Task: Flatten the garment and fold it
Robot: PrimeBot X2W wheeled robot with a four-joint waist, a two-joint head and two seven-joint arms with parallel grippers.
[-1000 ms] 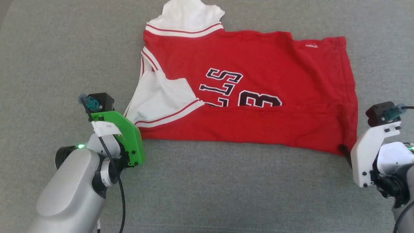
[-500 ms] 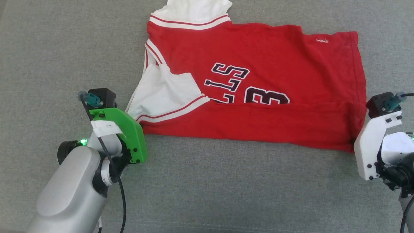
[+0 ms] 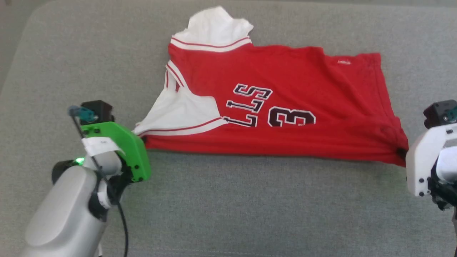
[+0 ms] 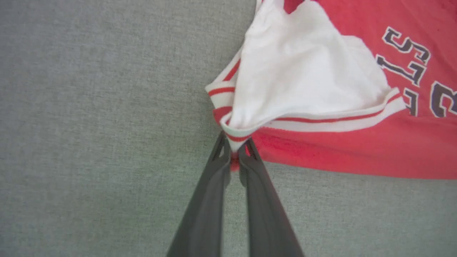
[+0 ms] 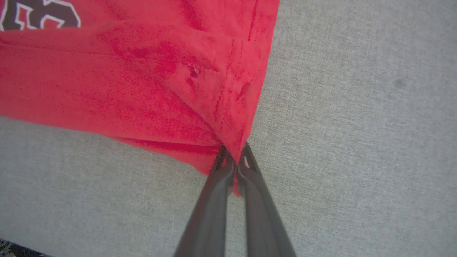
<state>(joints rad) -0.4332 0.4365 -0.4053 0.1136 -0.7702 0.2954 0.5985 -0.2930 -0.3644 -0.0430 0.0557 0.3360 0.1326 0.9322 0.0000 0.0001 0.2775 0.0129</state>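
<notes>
**Both near corners pinched; near fold still there**

Nearest me, my left gripper (image 4: 234, 151) is pressed together on the striped trim (image 4: 228, 137) at the near left corner of the garment (image 3: 285, 71). My right gripper (image 5: 235, 159) has just clamped onto the near right red corner, where its jaws stood apart a second ago. The near fold still covers the lower part of the lettering (image 3: 291, 117). I judge flattening well advanced and folding not begun. The garment lies across the middle of the grey worktop (image 3: 221, 200). Farther off, a white panel (image 3: 217, 25) is still crumpled. In the head view the fingertips are mostly hidden behind their mounts, and I cannot tell how many layers each pinch holds.
</notes>
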